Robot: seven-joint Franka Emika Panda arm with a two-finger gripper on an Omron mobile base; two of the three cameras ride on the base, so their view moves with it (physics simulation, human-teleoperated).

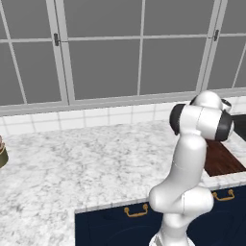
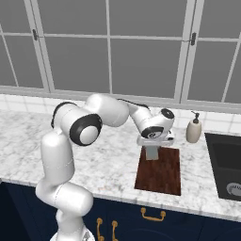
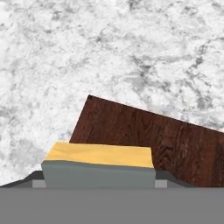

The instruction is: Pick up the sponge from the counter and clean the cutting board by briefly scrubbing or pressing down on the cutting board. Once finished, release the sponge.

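Note:
In the hand view the sponge (image 3: 99,168), grey-green and yellow-orange, sits crosswise between my fingertips (image 3: 39,184), so my gripper (image 3: 99,183) is shut on it. Beyond it lies the dark reddish-brown cutting board (image 3: 144,135) on the marbled counter (image 3: 109,43). From the right base view my gripper (image 2: 151,151) points down over the far left corner of the cutting board (image 2: 162,172). I cannot tell whether the sponge touches the wood. The left base view has the cutting board (image 1: 222,161) partly hidden behind my arm.
A cream soap dispenser (image 2: 193,128) stands just right of the board's far end, with the black sink (image 2: 228,164) beyond it. A small jar (image 1: 2,153) sits at the counter's far left. Navy drawers with brass handles (image 2: 153,215) run below the counter's edge.

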